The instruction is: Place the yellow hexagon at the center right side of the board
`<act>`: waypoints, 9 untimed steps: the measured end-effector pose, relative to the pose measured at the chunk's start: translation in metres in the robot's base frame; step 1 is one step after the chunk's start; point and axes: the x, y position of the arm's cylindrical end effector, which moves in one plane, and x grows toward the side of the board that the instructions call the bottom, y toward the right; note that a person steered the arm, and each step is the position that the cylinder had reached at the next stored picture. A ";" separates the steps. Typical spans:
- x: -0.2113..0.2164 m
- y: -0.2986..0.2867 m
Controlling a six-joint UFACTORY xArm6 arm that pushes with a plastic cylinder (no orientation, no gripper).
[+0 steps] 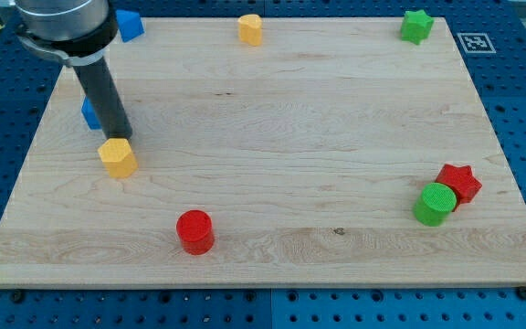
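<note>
The yellow hexagon [117, 157] lies on the wooden board [272, 137] at the view's left, about mid height. My tip [119, 135] stands just above the hexagon's top edge, touching or nearly touching it. A blue block [89, 113] sits partly hidden behind the rod, to the tip's upper left.
A second yellow block [250, 29] sits at the top middle. A blue block [129, 25] is at the top left, a green star [416, 26] at the top right. A red cylinder [194, 231] is at bottom left of centre. A green cylinder [435, 203] touches a red star [459, 183] at the right.
</note>
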 end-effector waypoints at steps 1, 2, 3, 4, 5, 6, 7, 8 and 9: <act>0.005 -0.020; 0.033 -0.024; 0.038 -0.024; 0.052 0.000; 0.052 0.032; 0.051 0.073; 0.039 0.099; 0.016 0.119; 0.002 0.158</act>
